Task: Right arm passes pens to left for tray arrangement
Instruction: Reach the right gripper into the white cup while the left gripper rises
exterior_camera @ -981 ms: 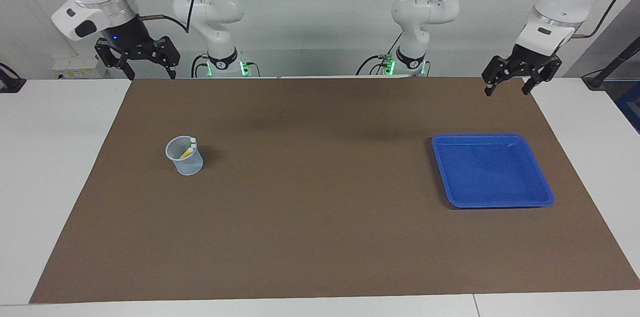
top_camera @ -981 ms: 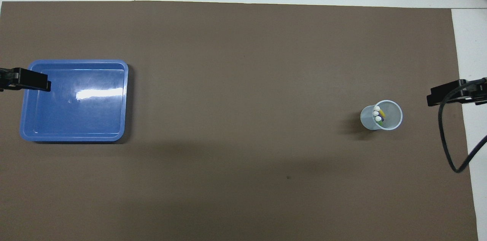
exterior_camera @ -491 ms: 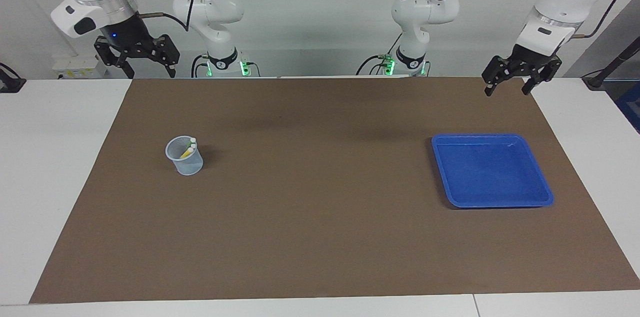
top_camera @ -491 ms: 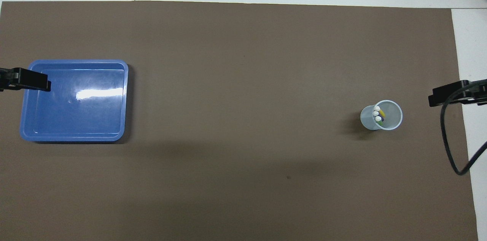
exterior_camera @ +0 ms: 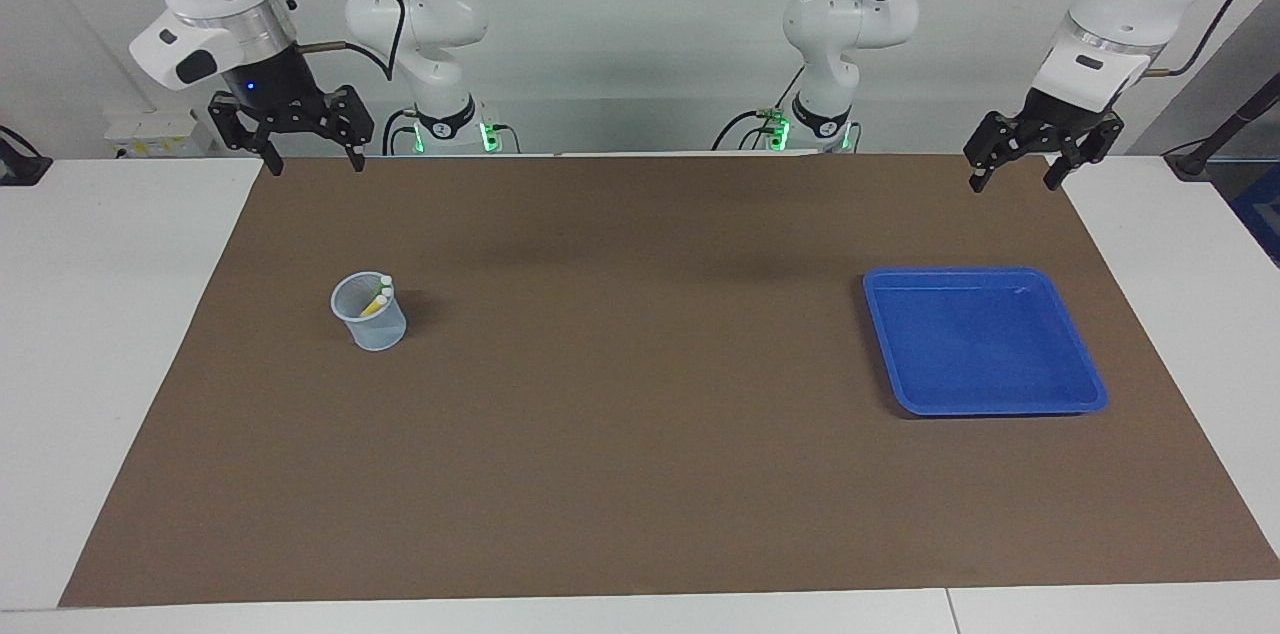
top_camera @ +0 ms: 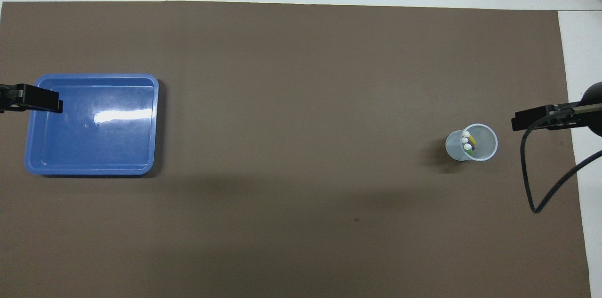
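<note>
Right tool (exterior_camera: 312,160) released, fingers spread wide, gripping nothing, touching nothing — up in the air over the brown mat's (exterior_camera: 640,474) side edge at the right arm's end of the bench (exterior_camera: 110,334). Left tool (exterior_camera: 1017,174) likewise released and bare, fingers apart, hanging over the mat's side edge by the tray, at the left arm's end; waiting there.

Pens (top_camera: 467,141) standing together in the small pale-blue mesh cup (exterior_camera: 370,314), leaning on its wall, three whitish ends poking above the rim — yellow barrel plain to see, purple and green only glimpsed in the overhead view. Cup upright on the mat, toward the right arm's end, well apart from the right tool.

Tray (exterior_camera: 1085,384) flat on the mat toward the left arm's end, well apart from the cup. Bright blue, glossy, rounded corners, raised rim; nothing in it.
</note>
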`<state>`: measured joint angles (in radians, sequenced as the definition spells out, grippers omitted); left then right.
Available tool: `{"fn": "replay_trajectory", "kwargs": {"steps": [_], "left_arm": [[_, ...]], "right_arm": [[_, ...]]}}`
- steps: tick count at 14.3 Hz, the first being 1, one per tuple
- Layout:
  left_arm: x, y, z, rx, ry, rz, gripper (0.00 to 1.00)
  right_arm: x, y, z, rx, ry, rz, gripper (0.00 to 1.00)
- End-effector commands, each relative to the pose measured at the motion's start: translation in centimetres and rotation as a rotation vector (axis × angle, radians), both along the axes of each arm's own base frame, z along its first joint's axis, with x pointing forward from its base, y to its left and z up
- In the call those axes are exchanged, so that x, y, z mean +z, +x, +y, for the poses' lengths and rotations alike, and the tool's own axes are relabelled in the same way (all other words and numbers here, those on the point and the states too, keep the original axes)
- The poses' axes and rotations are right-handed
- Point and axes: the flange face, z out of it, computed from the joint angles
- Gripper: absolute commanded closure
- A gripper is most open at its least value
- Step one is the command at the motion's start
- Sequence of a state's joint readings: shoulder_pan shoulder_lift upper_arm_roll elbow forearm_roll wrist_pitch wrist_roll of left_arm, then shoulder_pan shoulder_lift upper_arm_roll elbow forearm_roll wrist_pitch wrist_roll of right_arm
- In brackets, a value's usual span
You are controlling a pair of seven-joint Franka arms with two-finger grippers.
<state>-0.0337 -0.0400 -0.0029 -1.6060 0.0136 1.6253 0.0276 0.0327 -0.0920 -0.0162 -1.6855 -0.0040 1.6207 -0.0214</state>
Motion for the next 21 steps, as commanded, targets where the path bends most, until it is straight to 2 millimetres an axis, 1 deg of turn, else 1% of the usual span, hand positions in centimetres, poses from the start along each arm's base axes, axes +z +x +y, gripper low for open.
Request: {"fn": "replay_trajectory", "kwargs": {"steps": [1, 3, 5, 6, 7, 9, 11, 12, 13, 14, 16, 17, 18, 20, 21], "left_arm": [[0.4, -0.1, 0.0, 0.001, -0.009, -0.002, 0.0], [0.4, -0.1, 0.1, 0.003, -0.009, -0.002, 0.0], [0.3, -0.1, 0.2, 0.004, -0.009, -0.002, 0.0], [0.4, -0.2, 0.3, 0.006, -0.009, -0.005, 0.0], [0.2, -0.1, 0.3, 0.006, -0.009, -0.005, 0.0], [0.4, -0.2, 0.3, 0.007, -0.01, -0.008, 0.0], [0.4, -0.2, 0.0, 0.004, -0.01, -0.009, 0.0], [0.3, -0.2, -0.1, 0.003, -0.01, -0.006, 0.0], [0.3, -0.2, 0.1, 0.004, -0.011, -0.005, 0.0], [0.3, -0.2, 0.0, 0.003, -0.016, -0.006, 0.0], [0.2, -0.2, 0.1, 0.003, -0.022, -0.004, 0.0], [0.2, -0.3, -0.1, 0.004, -0.04, -0.004, 0.0], [0.2, -0.1, -0.3, 0.004, -0.054, -0.011, 0.0], [0.0, -0.2, -0.9, -0.005, -0.059, -0.012, 0.0], [0.0, -0.2, -1.1, -0.006, -0.059, -0.01, 0.0]], "right_arm": [[-2.9, -0.6, -1.0, -0.003, 0.004, -0.02, 0.0], [-5.6, -0.5, -2.7, -0.033, 0.004, -0.017, 0.0], [-7.6, -0.4, -2.9, -0.043, 0.004, -0.011, 0.0], [-8.7, -0.3, -3.4, -0.067, 0.005, -0.011, 0.0], [-9.8, 0.3, -3.7, -0.081, 0.004, -0.031, 0.0], [-11.7, 1.1, -3.3, -0.116, 0.006, -0.037, 0.0], [-14.5, 2.8, -3.3, -0.135, 0.006, -0.04, 0.0], [-16.2, 3.4, -3.1, -0.139, 0.005, -0.021, 0.0], [-17.3, 3.7, -2.9, -0.136, 0.004, -0.004, 0.0], [-18.1, 4.0, -2.2, -0.13, 0.004, 0.001, 0.06], [-18.9, 4.4, -1.6, -0.153, 0.005, -0.008, 0.13], [-19.0, 4.5, -1.5, -0.156, 0.006, -0.007, 0.19], [-19.0, 4.4, -1.4, -0.158, 0.005, -0.002, 0.24], [-19.2, 4.2, -1.2, -0.181, 0.007, 0.012, 0.24], [-20.0, 3.9, -1.2, -0.186, 0.005, 0.025, 0.24]]}}
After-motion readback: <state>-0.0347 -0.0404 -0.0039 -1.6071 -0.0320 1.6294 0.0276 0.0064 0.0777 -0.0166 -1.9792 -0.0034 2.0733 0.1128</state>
